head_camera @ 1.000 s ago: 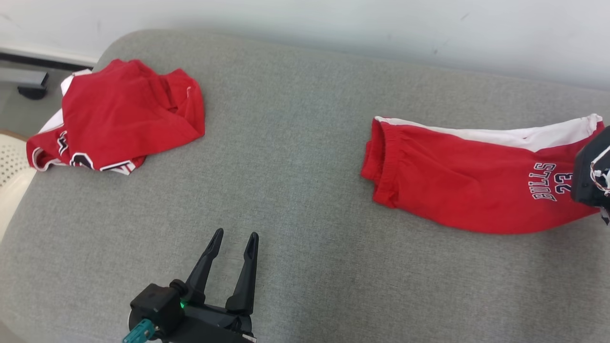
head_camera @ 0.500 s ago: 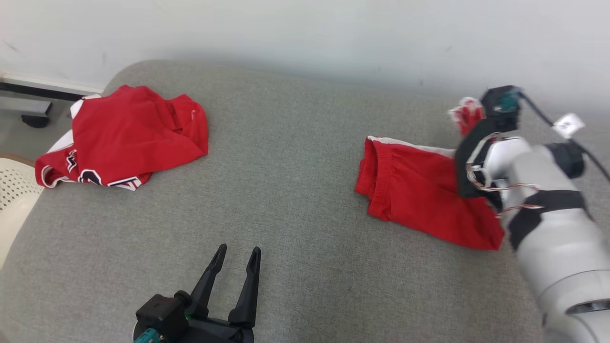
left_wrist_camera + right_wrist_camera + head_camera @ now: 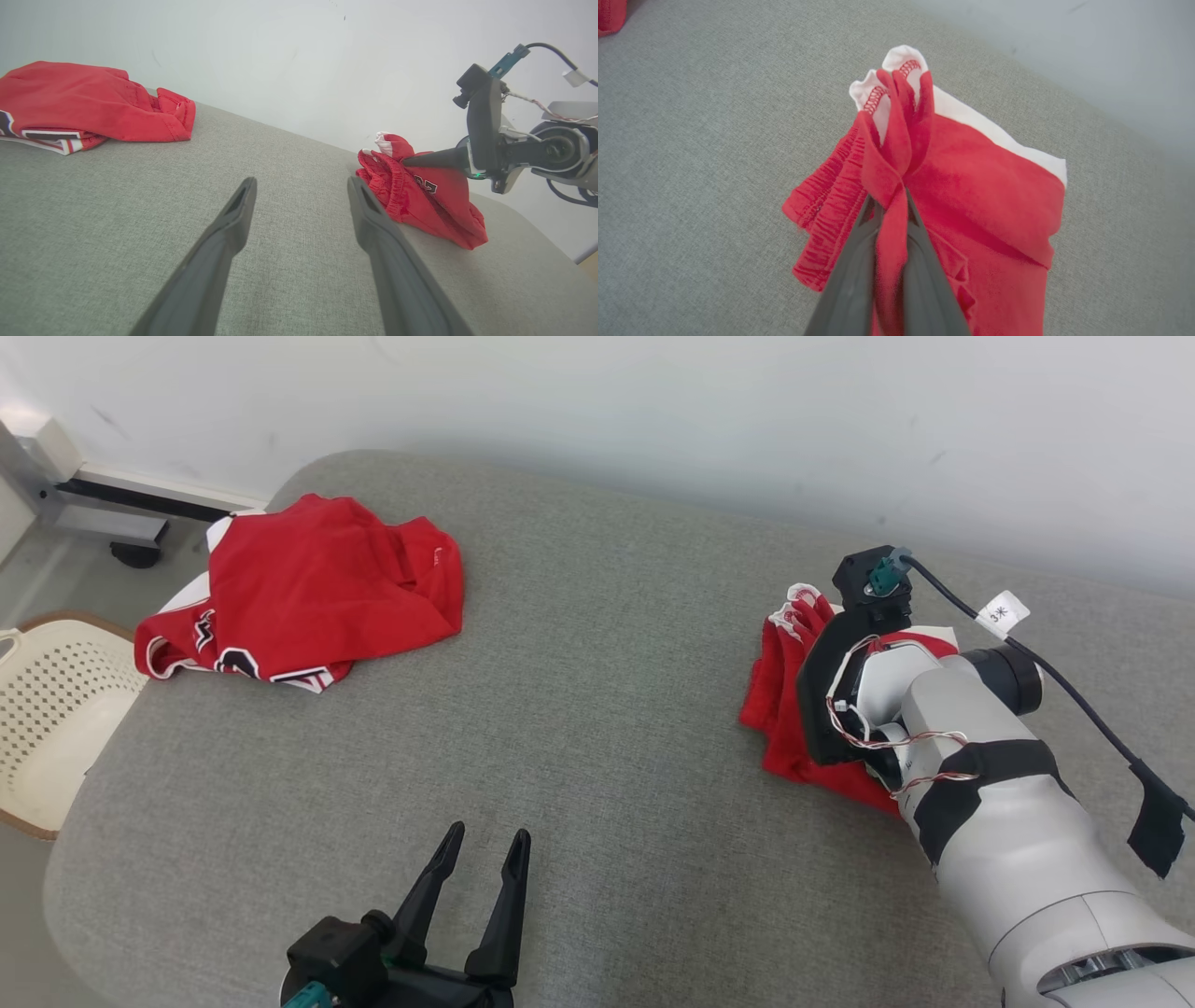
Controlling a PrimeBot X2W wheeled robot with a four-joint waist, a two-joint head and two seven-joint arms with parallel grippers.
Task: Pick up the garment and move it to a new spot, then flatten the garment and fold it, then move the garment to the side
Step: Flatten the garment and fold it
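Observation:
The garment (image 3: pixel 777 709) is a pair of red shorts with a white side stripe, lying bunched on the right of the grey cushion (image 3: pixel 597 709). My right gripper (image 3: pixel 887 199) is shut on a gathered red and white hem of the garment (image 3: pixel 985 186), lifted over the elastic waistband. From the left wrist view, the right gripper (image 3: pixel 405 161) reaches in from the right and pinches the top of the garment (image 3: pixel 423 205). My left gripper (image 3: pixel 487 835) stands open over bare cushion at the bottom centre, well apart from the shorts, fingers (image 3: pixel 233 219) spread with nothing between them.
A second red garment (image 3: pixel 308 588) with black and white lettering lies crumpled at the cushion's far left corner. A cream perforated basket (image 3: pixel 47 709) stands off the left edge. A pale wall runs behind the cushion. A black cable (image 3: pixel 1074 686) trails from my right wrist.
The head camera has shifted. My right arm has swung in from the right, carrying the shorts' leg end leftward over the waistband, so the spread shorts are now doubled up. The left gripper stays put.

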